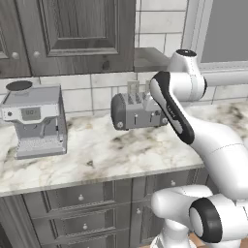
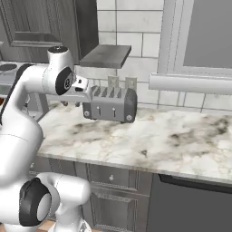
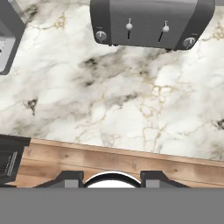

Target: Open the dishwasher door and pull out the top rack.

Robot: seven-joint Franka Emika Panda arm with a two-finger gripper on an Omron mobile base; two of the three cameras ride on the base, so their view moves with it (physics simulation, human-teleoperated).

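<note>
The dishwasher door (image 2: 195, 209) is a flat dark panel under the counter at the lower right of the right base view. It stands shut, with its long dark bar handle (image 2: 199, 183) just below the counter edge. The top rack is hidden behind the shut door. My gripper (image 3: 111, 180) hangs high over the marble counter (image 3: 131, 100) and points down at it. Its fingertips (image 3: 72, 178) stand apart with nothing between them. It is well to the left of the dishwasher door and touches nothing.
A grey toaster (image 1: 138, 110) sits at the back of the counter, and a coffee machine (image 1: 36, 123) stands to its left. Grey drawers with round knobs (image 1: 80, 197) fill the cabinet below. Wooden floor (image 3: 131, 162) and a dark appliance corner (image 3: 8, 159) lie below the counter edge.
</note>
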